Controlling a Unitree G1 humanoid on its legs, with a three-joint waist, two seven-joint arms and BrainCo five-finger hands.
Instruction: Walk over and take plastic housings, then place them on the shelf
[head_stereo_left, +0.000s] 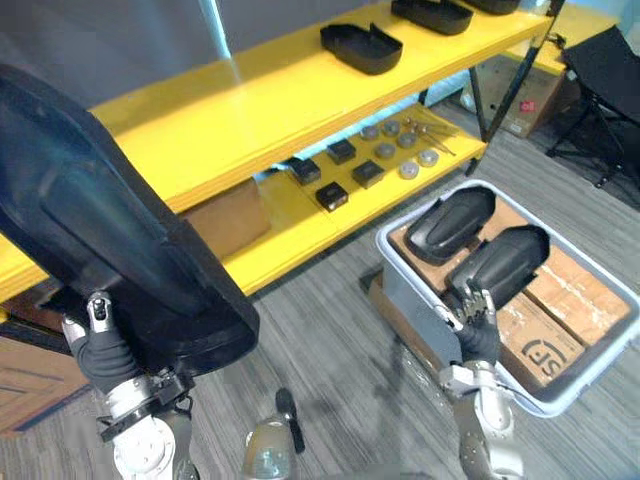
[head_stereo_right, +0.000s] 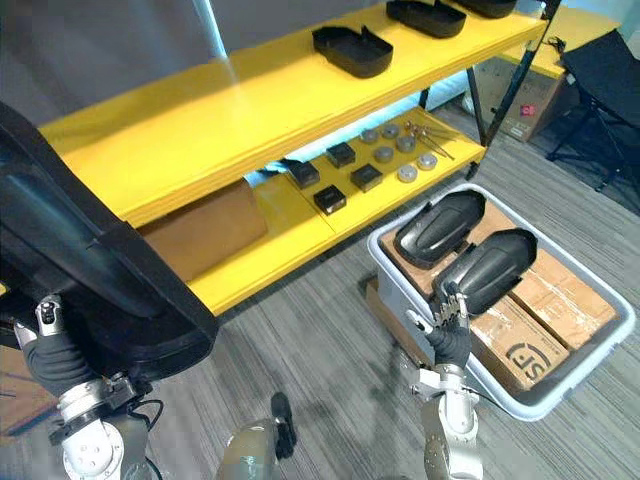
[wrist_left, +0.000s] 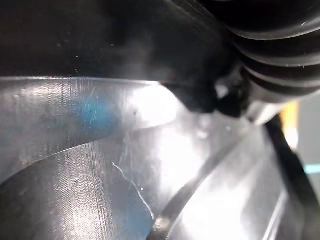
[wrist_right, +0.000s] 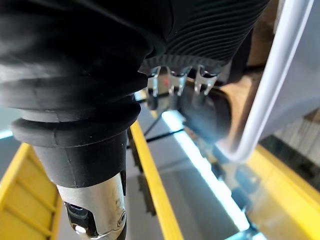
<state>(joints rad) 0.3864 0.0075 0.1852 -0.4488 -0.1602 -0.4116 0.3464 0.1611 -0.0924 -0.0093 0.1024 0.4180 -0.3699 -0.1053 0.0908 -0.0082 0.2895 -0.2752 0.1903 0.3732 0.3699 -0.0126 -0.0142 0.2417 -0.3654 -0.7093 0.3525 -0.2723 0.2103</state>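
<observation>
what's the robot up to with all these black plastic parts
The robot's left hand holds a large black housing raised in front of the yellow shelf, where other housings already lie. Its right hand, fingers open, reaches to the nearer housing of two in the grey bin on the floor.

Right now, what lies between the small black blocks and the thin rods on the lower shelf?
Several round grey discs, seen in both eye views, spread between the black blocks and the thin rods.
</observation>
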